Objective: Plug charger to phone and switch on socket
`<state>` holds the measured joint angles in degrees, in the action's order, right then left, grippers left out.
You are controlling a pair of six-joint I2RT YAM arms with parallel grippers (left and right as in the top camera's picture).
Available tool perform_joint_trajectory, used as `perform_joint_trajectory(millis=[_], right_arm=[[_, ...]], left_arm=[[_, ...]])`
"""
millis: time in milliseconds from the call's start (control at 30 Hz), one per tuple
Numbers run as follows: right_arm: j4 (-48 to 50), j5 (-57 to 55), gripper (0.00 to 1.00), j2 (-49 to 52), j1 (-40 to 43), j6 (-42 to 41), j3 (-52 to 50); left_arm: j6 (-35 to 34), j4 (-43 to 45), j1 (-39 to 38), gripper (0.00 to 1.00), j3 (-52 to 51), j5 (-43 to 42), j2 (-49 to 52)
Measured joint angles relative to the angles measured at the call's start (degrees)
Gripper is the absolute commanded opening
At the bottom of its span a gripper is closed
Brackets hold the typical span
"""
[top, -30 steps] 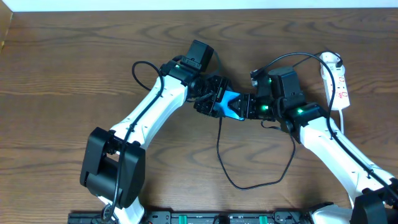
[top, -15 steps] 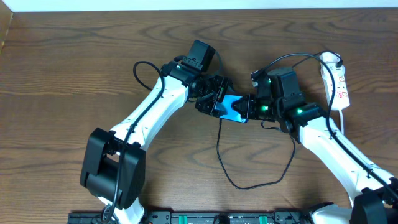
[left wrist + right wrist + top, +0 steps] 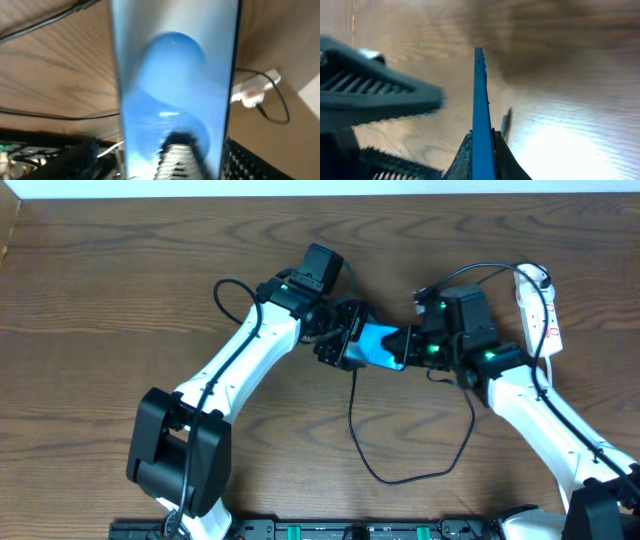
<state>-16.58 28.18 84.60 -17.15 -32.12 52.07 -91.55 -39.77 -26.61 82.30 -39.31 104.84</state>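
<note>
- Black right gripper [image 3: 479,139]: its jaws are pinched narrow on the two faces of the phone [image 3: 479,90]. In that wrist view the phone stands edge-on, a thin blue line rising from between them.
- Left gripper [image 3: 345,347]: its jaws stand wide, straddling the phone's other end. In its own wrist view the blue screen fills the space between them. A sliver of gap shows along the phone's left long edge. The right long edge sits too close to the pad to tell whether it touches.
- From overhead, the phone bridges the two grippers over the middle of the table [image 3: 100,280], its screen partly turned upward.
- The charger [image 3: 400,478] is a thin black cable that drops from beneath the phone toward the near edge, loops, and climbs back beside the right arm [image 3: 530,405]. Its upper end is hidden under the phone, so I cannot tell whether the tip is in the port.
- The socket [image 3: 545,315] lies well apart from the phone, at the right near the far edge, just beyond the right arm.
- Bare wood stretches left of the left arm [image 3: 240,360] and along the far edge. The tightest room is between the right arm and the socket.
</note>
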Motion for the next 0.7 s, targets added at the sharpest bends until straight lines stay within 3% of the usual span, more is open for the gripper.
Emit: perform_joint_trajectory(millis=[233,433,600,700], right_arm=[[4.13,1.57,0.01,0.02,7.93,-9.68,0.00],[16.13,9.01,0.01,0.02,13.92,-29.35,0.00],[27.69,15.98,0.01,0.04,13.86,-47.78,0.04],[31.69,18.60,0.01,0.04,12.74,-57.27,0.04]], left_arm=[[2.45,1.05,1.99,0.84,0.00,2.23,-4.68],[3.17,1.44,2.03,0.85,0.00,11.85,-13.94],[3.28,5.20,2.03,0.85,0.00,18.38,-18.08],[3.39,9.07,2.03,0.91,0.00,20.39,-18.47]])
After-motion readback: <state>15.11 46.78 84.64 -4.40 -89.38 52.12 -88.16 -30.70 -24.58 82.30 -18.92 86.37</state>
